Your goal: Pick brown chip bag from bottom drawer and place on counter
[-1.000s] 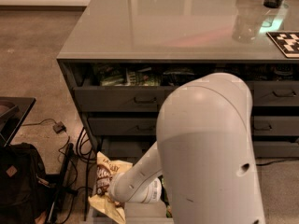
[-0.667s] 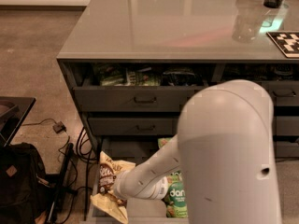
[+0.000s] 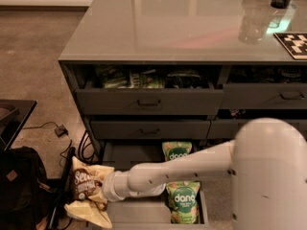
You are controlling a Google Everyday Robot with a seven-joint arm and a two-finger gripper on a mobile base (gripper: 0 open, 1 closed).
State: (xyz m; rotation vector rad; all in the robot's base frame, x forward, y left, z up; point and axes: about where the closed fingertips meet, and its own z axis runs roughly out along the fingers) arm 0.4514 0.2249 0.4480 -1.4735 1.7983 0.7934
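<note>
The brown chip bag (image 3: 82,185), cream-yellow with a dark brown panel, hangs at the left edge of the open bottom drawer (image 3: 129,155), partly outside its left side. My gripper (image 3: 99,186) is at the bag's right side and shut on it, at the end of my white arm, which reaches in from the lower right across the drawer. The bag hides only the gripper's fingertips. The counter (image 3: 168,28) is the glossy grey-green top above the drawers.
Two green "dang" bags (image 3: 176,150) (image 3: 184,201) lie in the bottom drawer. The top left drawer (image 3: 144,102) stands open with snack bags inside. A black backpack (image 3: 19,190) and cables (image 3: 60,129) lie on the floor at left. A clear cup (image 3: 252,25) and a checkered tag (image 3: 293,44) sit on the counter's right.
My arm has swung right and lower, and the brown chip bag has moved left with the gripper to the drawer's left edge. The green bags are now uncovered.
</note>
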